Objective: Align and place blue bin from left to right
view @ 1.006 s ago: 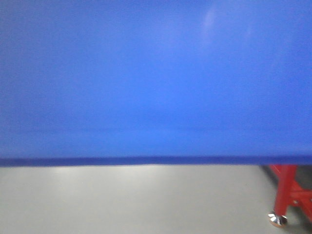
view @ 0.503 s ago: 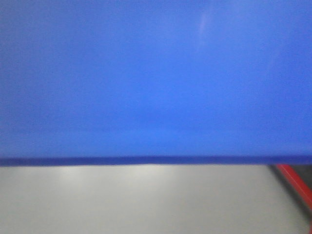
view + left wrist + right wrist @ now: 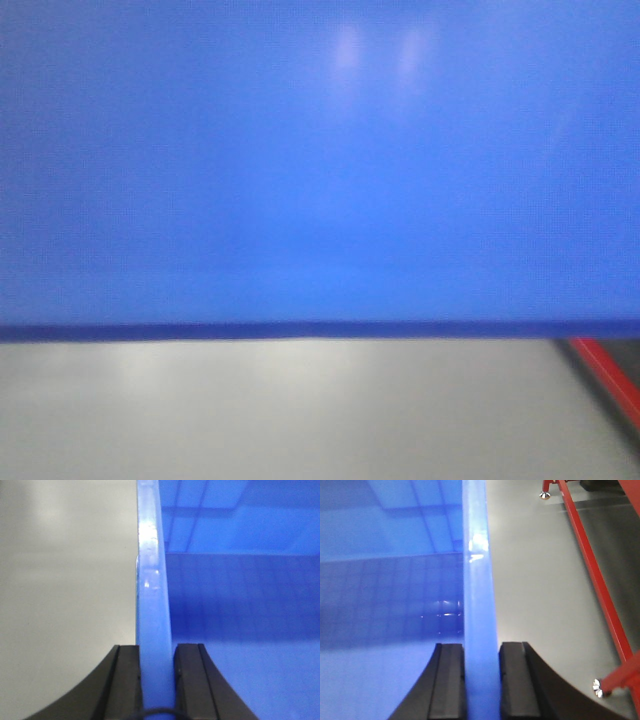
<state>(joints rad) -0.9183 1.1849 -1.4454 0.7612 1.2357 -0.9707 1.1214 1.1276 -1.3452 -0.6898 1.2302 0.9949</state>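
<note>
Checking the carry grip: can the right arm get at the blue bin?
Apparently yes: the right gripper grips the rim of the blue bin, one pad each side, nothing between.

The blue bin (image 3: 320,160) — bright, smooth-walled plastic — fills the front view's upper part; its thin rim runs edge-on in both wrist views, gridded floor inside.

The blue bin (image 3: 320,160) is smooth, glossy plastic that catches pale highlights. Its rim gleams between the matt black pads (image 3: 127,680) of the left gripper (image 3: 156,680) and the right gripper (image 3: 481,680). The bin's inner base shows a faint moulded grid. Beyond the right gripper, a red-painted metal frame (image 3: 592,565) with a shiny chrome foot (image 3: 598,687) stands on smooth, softly sheened grey flooring (image 3: 300,410).
</note>
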